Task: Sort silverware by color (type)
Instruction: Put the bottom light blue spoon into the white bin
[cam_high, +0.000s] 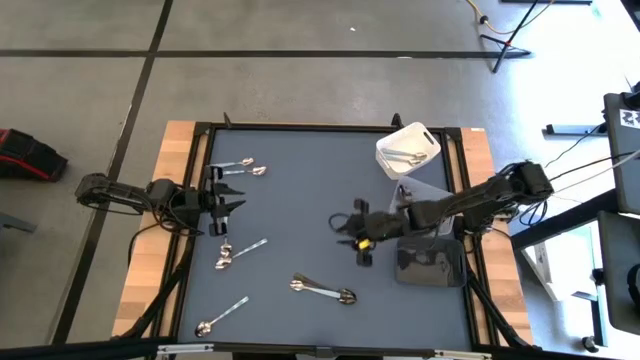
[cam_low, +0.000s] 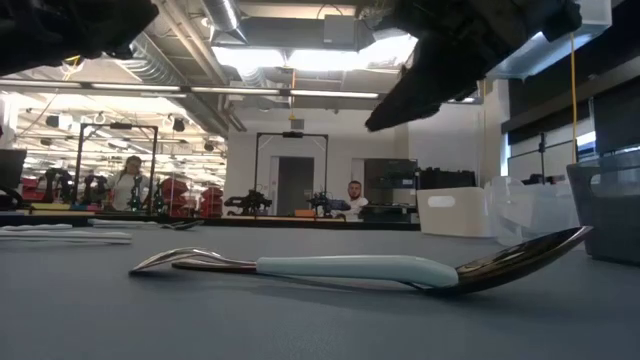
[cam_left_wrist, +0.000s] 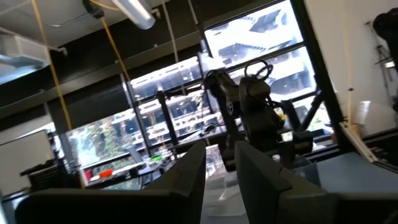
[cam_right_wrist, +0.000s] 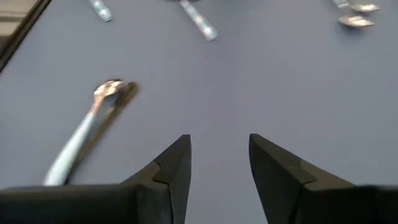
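The table (cam_high: 300, 180) carries a grey mat, with spoons scattered across it. Two spoons (cam_high: 240, 167) lie near the mat's far left corner, just beside the left gripper (cam_high: 232, 188). Two more (cam_high: 238, 252) lie near each other left of centre, one (cam_high: 221, 316) sits near the front left edge, and a crossed pair (cam_high: 322, 290) lies toward the front centre. In the low view this pair (cam_low: 360, 268) fills the foreground: a pale-handled spoon with a silver bowl resting against a dark one.

The left gripper hovers over the left side of the mat. Its fingers (cam_left_wrist: 186, 180) stand slightly apart in the left wrist view, with nothing between them.

The right gripper (cam_high: 350, 237) is positioned over the middle of the mat, reaching in from the right. In the right wrist view its fingers (cam_right_wrist: 171, 165) stand apart with bare mat between them; it holds nothing. A spoon (cam_right_wrist: 87, 134) lies on the mat off to one side of these fingers, not touching them.

Three bins stand on the right side. A white bin (cam_high: 408, 149) at the far right holds several spoons. A clear bin (cam_high: 425, 193) sits beside it, partly under the right arm. A dark bin (cam_high: 430, 262) sits nearest the front.

Two people (cam_low: 130, 185) are visible in the room beyond the table.
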